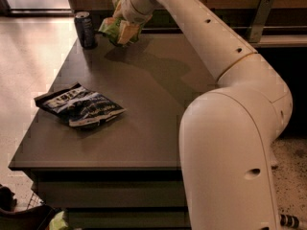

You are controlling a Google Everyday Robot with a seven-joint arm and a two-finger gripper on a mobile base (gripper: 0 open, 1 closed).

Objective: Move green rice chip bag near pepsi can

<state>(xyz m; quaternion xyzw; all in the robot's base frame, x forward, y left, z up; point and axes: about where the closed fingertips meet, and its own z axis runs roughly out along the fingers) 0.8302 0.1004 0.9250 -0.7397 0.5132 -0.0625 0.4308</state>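
The green rice chip bag (111,28) is held in my gripper (123,31) just above the far left part of the dark table (158,104). The gripper is shut on the bag and partly covers it. The pepsi can (85,29) stands upright near the table's far left corner, a short way left of the bag. My white arm reaches from the lower right across the table to the bag.
A black-and-white chip bag (79,106) lies flat on the left part of the table near its left edge. A wooden wall and a ledge run behind the table. Light floor lies to the left.
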